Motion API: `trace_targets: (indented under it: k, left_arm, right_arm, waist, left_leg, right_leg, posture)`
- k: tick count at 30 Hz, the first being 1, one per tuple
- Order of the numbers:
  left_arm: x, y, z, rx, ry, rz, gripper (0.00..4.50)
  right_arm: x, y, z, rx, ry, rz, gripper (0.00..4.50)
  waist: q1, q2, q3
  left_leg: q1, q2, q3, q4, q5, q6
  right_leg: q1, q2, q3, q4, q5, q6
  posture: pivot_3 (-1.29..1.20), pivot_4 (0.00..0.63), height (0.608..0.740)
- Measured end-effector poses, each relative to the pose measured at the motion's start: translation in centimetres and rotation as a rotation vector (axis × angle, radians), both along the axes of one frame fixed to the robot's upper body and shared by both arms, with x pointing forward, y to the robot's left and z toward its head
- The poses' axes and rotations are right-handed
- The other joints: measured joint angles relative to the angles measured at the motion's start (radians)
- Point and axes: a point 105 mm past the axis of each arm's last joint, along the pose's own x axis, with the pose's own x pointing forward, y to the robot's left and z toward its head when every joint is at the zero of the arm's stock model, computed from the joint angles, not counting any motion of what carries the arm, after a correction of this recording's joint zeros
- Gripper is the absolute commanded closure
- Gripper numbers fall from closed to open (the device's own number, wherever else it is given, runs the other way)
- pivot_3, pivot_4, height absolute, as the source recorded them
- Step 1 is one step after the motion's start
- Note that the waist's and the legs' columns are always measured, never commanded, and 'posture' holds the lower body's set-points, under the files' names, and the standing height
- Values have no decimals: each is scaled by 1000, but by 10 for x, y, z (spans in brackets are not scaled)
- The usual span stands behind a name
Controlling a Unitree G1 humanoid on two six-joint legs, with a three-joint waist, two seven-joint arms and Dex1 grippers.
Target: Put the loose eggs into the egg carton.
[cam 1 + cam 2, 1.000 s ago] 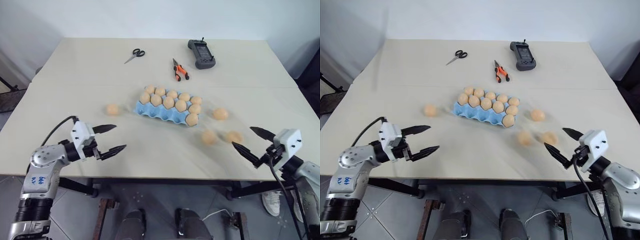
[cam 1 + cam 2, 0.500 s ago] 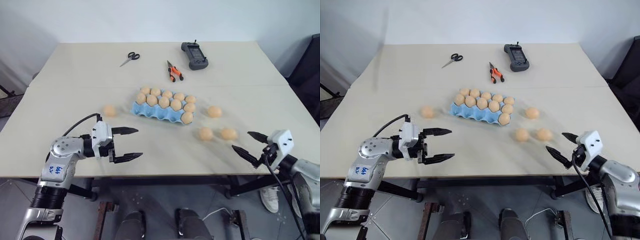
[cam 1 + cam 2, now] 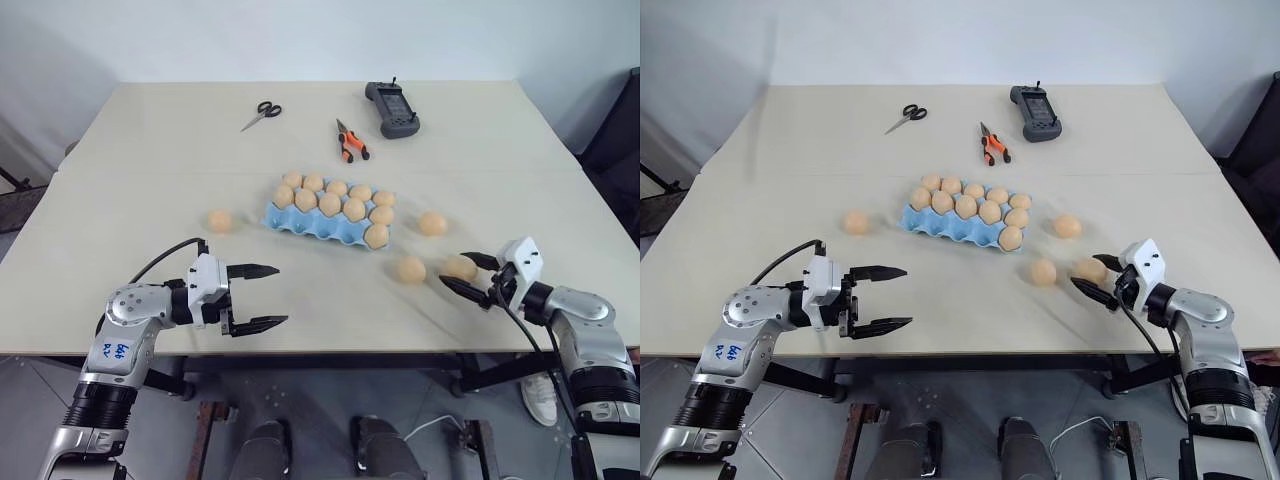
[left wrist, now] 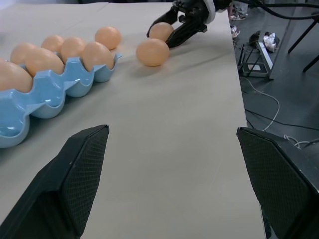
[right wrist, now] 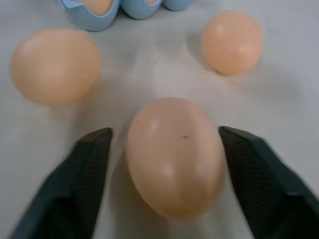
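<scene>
Carefully, I set the right claw (image 3: 1092, 277) astride a smooth tan-orange loose egg (image 3: 1089, 269), unclamped, at four o'clock from the light blue moulded carton (image 3: 940, 224); fragile, slippery, best gripped mid-belly. The left claw (image 3: 883, 297) gaped wide.

text: blue handwriting on left forearm (image 3: 113, 350) | illegible

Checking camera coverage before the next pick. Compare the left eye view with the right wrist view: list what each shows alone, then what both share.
Left eye view alone: the scissors, the pliers, the black handset, the left pincer, open, and a loose egg left of the carton.

Right wrist view alone: a gap on the left side between the right pincer's finger and the nearest egg.

Both: the right pincer, that egg, two more loose eggs, and the egg carton.
</scene>
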Motion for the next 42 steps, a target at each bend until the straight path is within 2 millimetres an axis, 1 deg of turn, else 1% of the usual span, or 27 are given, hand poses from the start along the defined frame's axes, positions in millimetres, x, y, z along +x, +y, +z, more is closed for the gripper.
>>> trace_targets:
  k: [1,2,3,5,6,9,10,12,15,17,19,20,23,24,26,27,29,30,32,34,36,40,42]
  left_arm:
    - [0,0,0,-1,-3,3,123]
    - [-1,1,1,-4,-7,13,123]
    - [-1,1,1,-5,-8,18,123]
    - [1,2,1,-16,-13,43,123]
    - [2,4,2,-24,-13,65,123]
    - [8,12,4,-54,-17,143,123]
    - [9,16,5,-61,-20,170,123]
    - [14,28,5,-80,-20,245,123]
    - [17,45,3,-95,-10,333,123]
    - [17,53,3,-98,-10,366,123]
    - [17,56,3,-97,-11,380,123]
    - [17,57,2,-98,-9,388,123]
    - [16,59,0,-99,-7,405,123]
    - [16,59,1,-99,-9,407,123]
    - [16,59,3,-101,-19,411,123]
    - [16,59,5,-103,-26,413,123]
    - [15,61,6,-105,-33,422,123]
    - [14,60,8,-104,-37,418,123]
    - [13,58,9,-104,-40,412,123]
    - [14,57,10,-105,-35,407,123]
    - [15,54,11,-106,-36,398,123]
    - [18,46,14,-108,-38,360,123]
    - [19,39,16,-105,-40,321,123]
  right_arm:
    - [0,1,1,-1,-2,4,2381]
    - [0,2,3,-3,-11,13,2637]
    - [1,4,6,-4,-19,18,2637]
    - [6,13,19,0,-64,40,2637]
    - [10,21,29,21,-88,53,2637]
    - [21,61,65,78,-164,135,2637]
    - [24,73,74,90,-174,153,2637]
    - [33,105,91,105,-176,191,2637]
    - [43,147,99,97,-141,214,2637]
    - [49,173,99,89,-123,224,2637]
    - [52,187,96,77,-105,226,2637]
    - [53,190,94,66,-99,222,2377]
    - [57,191,83,28,-82,210,1469]
    - [57,191,79,20,-74,214,1092]
    - [53,192,75,18,-60,240,387]
    - [50,193,76,29,-60,258,48]
    - [40,195,84,57,-79,301,48]
    - [34,194,91,70,-95,319,48]
    - [23,189,106,82,-142,338,48]
    - [12,178,112,81,-177,342,48]
    - [4,161,103,61,-169,315,48]
    - [-10,119,69,37,-89,223,48]
    - [-24,97,60,36,-94,174,48]
  waist:
    - [0,0,0]
    - [0,0,0]
    - [0,0,0]
    - [-6,0,0]
    - [-10,0,0]
    - [-23,0,0]
    - [-24,0,0]
    - [-27,0,0]
    - [-26,0,0]
    - [-24,0,0]
    - [-13,0,0]
    - [-6,0,0]
    - [1,0,0]
    - [0,0,0]
    - [-1,0,0]
    - [-1,0,0]
    - [-1,0,0]
    - [-1,0,0]
    - [0,0,0]
    - [0,-1,-1]
    - [4,-3,-2]
    - [6,-3,-2]
    - [4,-3,-2]
  left_leg:
    - [0,0,0,0,0,0]
    - [0,0,0,0,0,0]
    - [0,0,0,0,0,0]
    - [0,0,0,0,0,0]
    - [0,1,0,0,0,0]
    - [0,1,-1,0,0,-1]
    - [0,2,-1,0,0,-1]
    - [0,2,-2,0,0,-2]
    - [-5,2,-4,0,0,-3]
    - [-10,2,-2,0,0,-3]
    - [-14,2,-2,0,0,-3]
    - [-16,2,-1,0,0,-3]
    - [-20,2,0,0,-1,-1]
    - [-22,1,1,0,-1,-1]
    - [-22,2,2,0,-2,-1]
    - [-22,2,2,0,-2,-1]
    - [-22,3,3,0,-2,-1]
    - [-22,3,4,0,-2,-1]
    - [-21,3,5,1,-2,-1]
    - [-20,3,6,1,-2,0]
    - [-19,3,6,2,-2,0]
    - [-13,3,7,1,-3,1]
    - [-11,3,9,0,-3,1]
  right_leg:
    - [0,0,0,0,0,0]
    - [0,0,0,0,0,0]
    - [0,0,0,0,0,0]
    - [-1,0,0,1,0,0]
    - [-1,0,1,1,0,0]
    - [-2,1,1,3,0,-1]
    - [-2,1,1,4,-1,-1]
    - [-3,0,1,5,-1,-2]
    - [-7,0,1,5,-1,-3]
    - [-15,-2,-1,7,-1,-3]
    - [-18,-3,-4,7,-1,-3]
    - [-20,-3,-6,6,-1,-3]
    - [-21,-4,-8,6,-1,-3]
    - [-23,-4,-8,6,-1,-2]
    - [-24,-4,-8,6,-1,-2]
    - [-24,-3,-8,6,-1,-2]
    - [-24,-2,-8,7,-1,-2]
    - [-25,-2,-9,7,-1,-2]
    - [-25,-2,-11,8,-1,-1]
    - [-25,-2,-13,6,-1,-1]
    - [-23,-2,-14,6,-1,-2]
    - [-17,-4,-13,3,0,-2]
    - [-16,-3,-9,3,0,-2]
  posture:
    - [0,150,740]
    - [0,150,740]
    - [0,150,740]
    - [0,150,740]
    - [0,150,740]
    - [0,150,740]
    - [0,150,740]
    - [0,150,740]
    - [0,150,740]
    - [0,150,740]
    - [0,150,740]
    - [0,150,740]
    - [0,150,740]
    - [0,150,740]
    - [0,150,740]
    - [0,150,740]
    - [0,150,740]
    - [0,150,740]
    - [0,150,740]
    - [0,150,740]
    - [0,150,740]
    - [0,150,740]
    - [0,150,740]
